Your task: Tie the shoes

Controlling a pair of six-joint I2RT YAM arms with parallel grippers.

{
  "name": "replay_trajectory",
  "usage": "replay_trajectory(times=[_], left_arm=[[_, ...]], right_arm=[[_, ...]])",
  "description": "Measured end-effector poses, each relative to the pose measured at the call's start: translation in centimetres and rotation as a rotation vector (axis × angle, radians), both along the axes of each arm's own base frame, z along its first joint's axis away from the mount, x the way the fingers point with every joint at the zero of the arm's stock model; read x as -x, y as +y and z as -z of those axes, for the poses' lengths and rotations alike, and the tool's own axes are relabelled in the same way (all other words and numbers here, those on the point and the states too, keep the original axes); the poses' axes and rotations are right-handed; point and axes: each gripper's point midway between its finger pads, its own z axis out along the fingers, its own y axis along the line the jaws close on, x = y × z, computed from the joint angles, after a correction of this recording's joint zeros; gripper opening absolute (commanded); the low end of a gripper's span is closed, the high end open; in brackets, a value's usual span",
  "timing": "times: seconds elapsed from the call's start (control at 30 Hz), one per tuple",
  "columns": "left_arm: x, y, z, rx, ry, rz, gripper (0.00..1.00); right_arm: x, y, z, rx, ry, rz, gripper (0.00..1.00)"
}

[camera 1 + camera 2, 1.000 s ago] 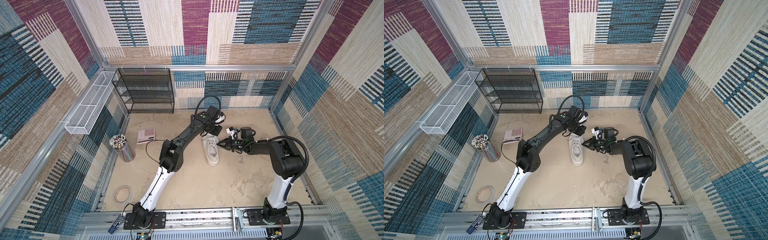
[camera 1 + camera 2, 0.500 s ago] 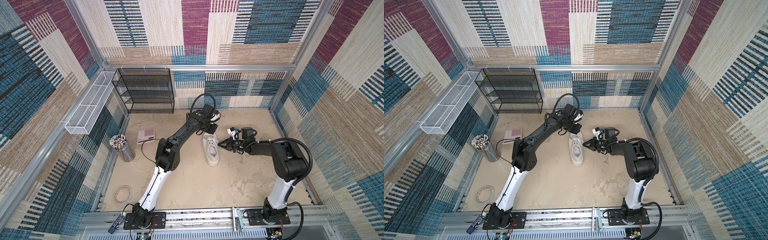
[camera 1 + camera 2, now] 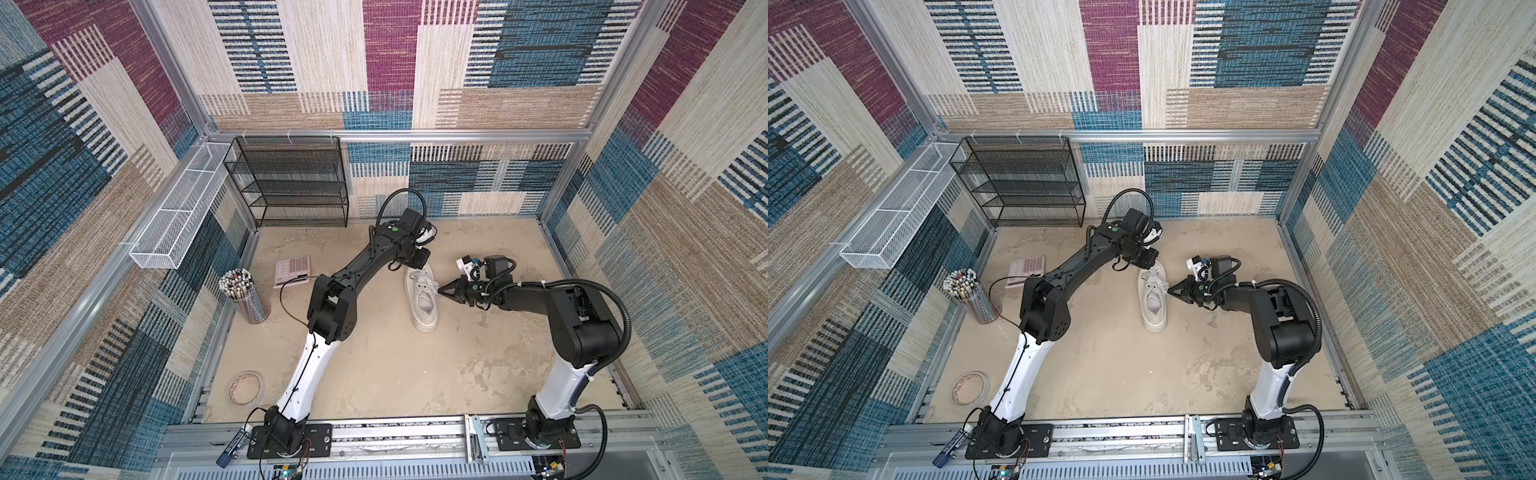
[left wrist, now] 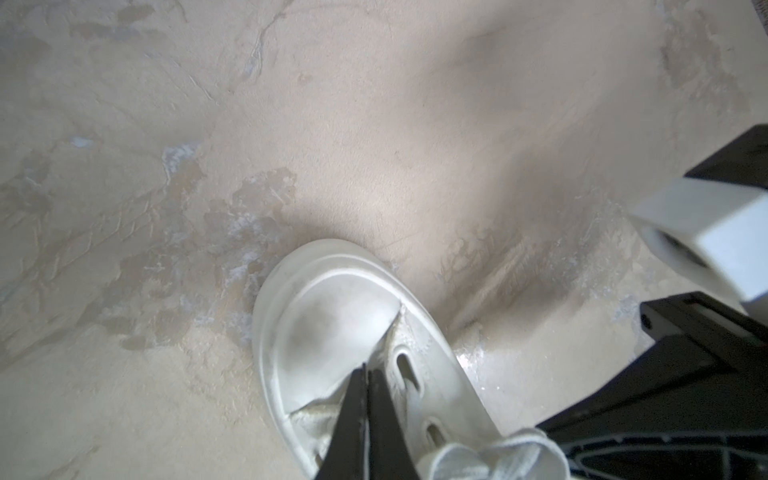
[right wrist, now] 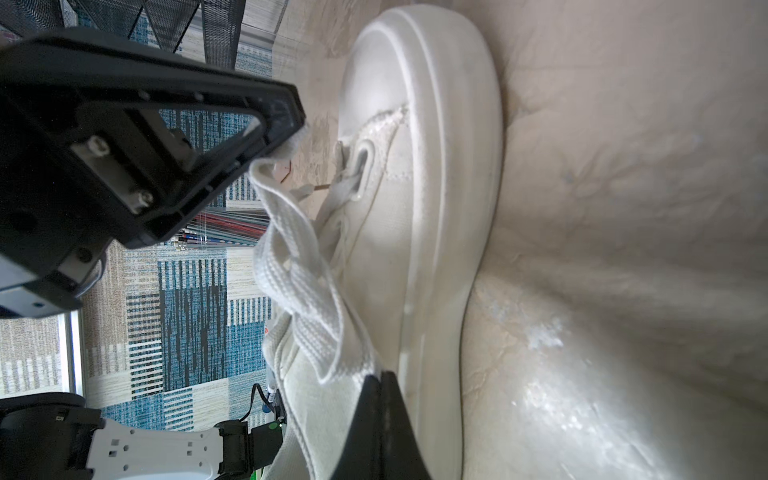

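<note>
Two claws, each clamped on lace (image 5: 297, 266) | left claw (image 4: 367, 374) shifts slightly left above shoe (image 3: 423, 309) far end; right claw (image 5: 384, 378) stays right | knot probably tightening.

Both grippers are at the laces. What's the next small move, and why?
Probably draw the grippers apart to cinch. Left gripper is shut on the laces near the toe, right gripper seems shut on them beside the sneaker, and the twisted span between looks loose.
</note>
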Motion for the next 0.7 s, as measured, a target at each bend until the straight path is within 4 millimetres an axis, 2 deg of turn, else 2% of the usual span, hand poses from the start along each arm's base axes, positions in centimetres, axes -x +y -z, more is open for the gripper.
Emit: replay_trajectory(times=[0.33, 0.57, 0.7], left_arm=[[-0.7, 1.6, -0.7, -0.007, -0.009, -0.041, 0.00], [-0.6, 1.8, -0.5, -0.005, 0.000, -0.053, 0.00], [-1.0, 2.3, -0.5, -0.004, 0.002, -0.068, 0.00]], right_arm=[[-0.7, 0.1, -0.7, 0.021, -0.029, -0.025, 0.00], [-0.7, -0.3, 0.5, 0.067, -0.002, -0.021, 0.00], [-0.9, -0.6, 0.4, 0.102, -0.007, -0.006, 0.00]])
